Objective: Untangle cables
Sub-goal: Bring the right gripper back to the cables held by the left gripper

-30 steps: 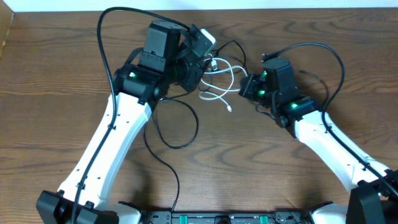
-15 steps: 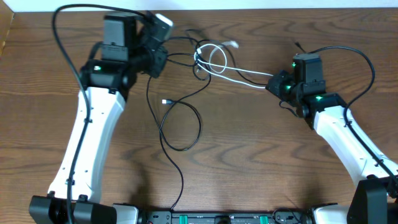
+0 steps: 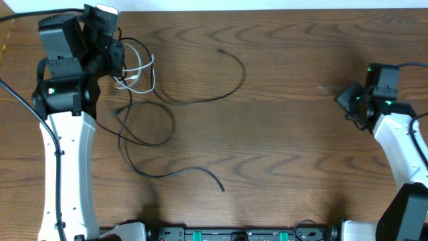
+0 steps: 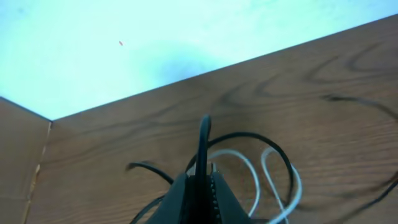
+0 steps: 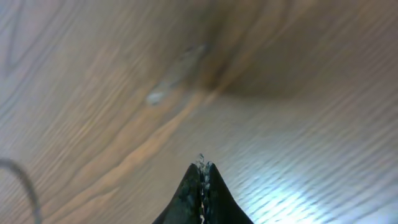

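2 grippers, now pulled well apart. Left gripper (image 4: 203, 180): pinched on black cable (image 3: 194, 102), with white cable (image 3: 152, 70) dragged along beside it, loops still together. Right gripper (image 5: 201, 167): closed, empty, white released. Untangling looks unfinished.

The whole worktop (image 3: 281, 147) is seen from straight above by the overhead camera. The left wrist camera is aimed closely along the left end effector (image 4: 203, 179) toward the far worktop edge; the black cable (image 4: 203, 134) and white cable (image 4: 255, 180) loops are shared with the overhead view. The right wrist camera is held very near the wood behind the right end effector (image 5: 201, 167), and its view is blurred.
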`<state>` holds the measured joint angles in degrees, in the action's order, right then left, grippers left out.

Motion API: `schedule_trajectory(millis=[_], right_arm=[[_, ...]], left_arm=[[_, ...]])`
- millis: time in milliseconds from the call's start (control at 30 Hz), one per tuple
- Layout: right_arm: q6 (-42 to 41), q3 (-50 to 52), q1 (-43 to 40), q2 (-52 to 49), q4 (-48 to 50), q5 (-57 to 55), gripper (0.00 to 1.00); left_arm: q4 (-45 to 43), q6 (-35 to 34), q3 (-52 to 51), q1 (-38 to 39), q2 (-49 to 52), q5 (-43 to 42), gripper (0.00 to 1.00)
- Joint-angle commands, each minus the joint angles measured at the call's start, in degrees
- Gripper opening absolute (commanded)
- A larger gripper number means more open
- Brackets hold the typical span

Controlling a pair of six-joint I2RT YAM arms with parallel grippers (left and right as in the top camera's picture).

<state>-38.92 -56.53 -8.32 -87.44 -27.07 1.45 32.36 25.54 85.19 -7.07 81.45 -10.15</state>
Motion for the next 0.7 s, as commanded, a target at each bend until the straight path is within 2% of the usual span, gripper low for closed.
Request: schedule_trajectory(millis=[0, 200, 433, 667], right_arm=[[4.1, 0.0, -0.5, 1.8, -0.6, -0.1, 0.01], [5.8, 0.0, 1.4, 2.0, 0.4, 5.0, 0.01], [9.6, 0.0, 6.3, 2.0, 4.5, 15.5, 0.29], [14.8, 0.0, 15.2, 2.0, 9.7, 23.3, 0.37]], left_arm=[[0.0, 0.3, 0.5, 1.0, -1.2, -1.1, 0.08], [0.7, 0.1, 0.5, 4.3, -1.1, -2.3, 0.08], [1.9, 0.1, 0.5, 9.9, -1.1, -4.5, 0.08], [2.3, -0.5, 0.4, 16.3, -1.1, -8.3, 0.08]])
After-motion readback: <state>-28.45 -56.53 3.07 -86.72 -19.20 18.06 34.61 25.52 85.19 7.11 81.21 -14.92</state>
